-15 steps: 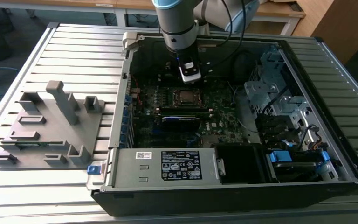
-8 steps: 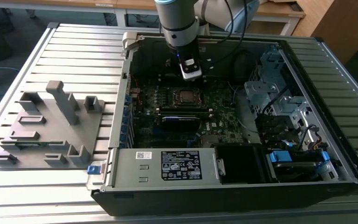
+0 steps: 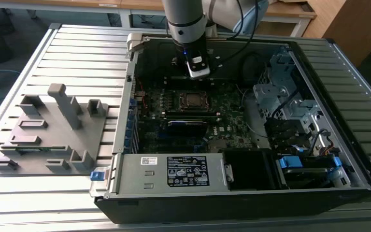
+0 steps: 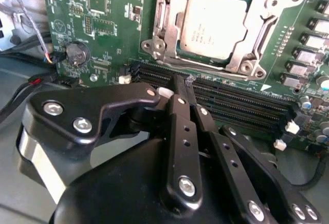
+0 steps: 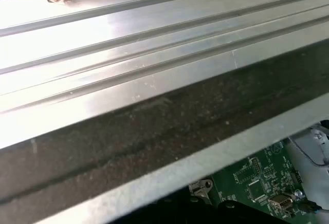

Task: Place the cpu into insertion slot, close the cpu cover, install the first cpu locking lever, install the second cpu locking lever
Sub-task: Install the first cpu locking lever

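Observation:
The cpu (image 4: 213,24), a dull silver square chip, lies flat in the insertion slot (image 3: 194,100) on the green motherboard. The cpu cover (image 4: 269,26), a silver frame with a cut-out middle, lies down around the chip. A thin metal lever rod (image 4: 205,66) runs along the socket edge nearest the gripper. My gripper (image 4: 184,80) has its black fingers pressed together with nothing between them. It hovers over the long black memory slots (image 4: 231,103) beside the socket. In the exterior view the gripper (image 3: 199,73) hangs inside the open computer case, just beyond the socket.
The open case wall (image 5: 154,126) and the ribbed metal table (image 3: 82,53) surround the board. A grey fixture block (image 3: 50,130) stands on the table at the exterior view's left. Drive cages and cables (image 3: 289,111) fill the case's right side, with the power supply (image 3: 172,171) in front.

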Controlling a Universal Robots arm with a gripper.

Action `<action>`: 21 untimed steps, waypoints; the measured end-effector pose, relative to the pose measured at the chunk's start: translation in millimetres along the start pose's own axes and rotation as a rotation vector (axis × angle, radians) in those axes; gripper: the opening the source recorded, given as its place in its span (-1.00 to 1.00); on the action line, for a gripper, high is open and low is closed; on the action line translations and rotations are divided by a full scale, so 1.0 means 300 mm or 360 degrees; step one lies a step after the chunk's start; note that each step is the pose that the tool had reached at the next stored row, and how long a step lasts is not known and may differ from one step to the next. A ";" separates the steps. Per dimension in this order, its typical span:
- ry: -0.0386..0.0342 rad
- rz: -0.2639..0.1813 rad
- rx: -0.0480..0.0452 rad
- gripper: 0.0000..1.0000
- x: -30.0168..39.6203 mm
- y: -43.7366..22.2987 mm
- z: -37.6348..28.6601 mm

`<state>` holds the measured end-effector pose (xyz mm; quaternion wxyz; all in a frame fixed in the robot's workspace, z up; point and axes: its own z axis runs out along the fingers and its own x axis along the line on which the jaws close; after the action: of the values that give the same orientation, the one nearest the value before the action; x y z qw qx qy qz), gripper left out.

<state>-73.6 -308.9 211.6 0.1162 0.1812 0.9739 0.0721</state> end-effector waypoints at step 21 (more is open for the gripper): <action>0.0195 0.0021 0.0079 -0.80 -0.007 0.004 -0.012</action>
<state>-72.2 -309.0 215.8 0.0514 0.1856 0.9795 0.0597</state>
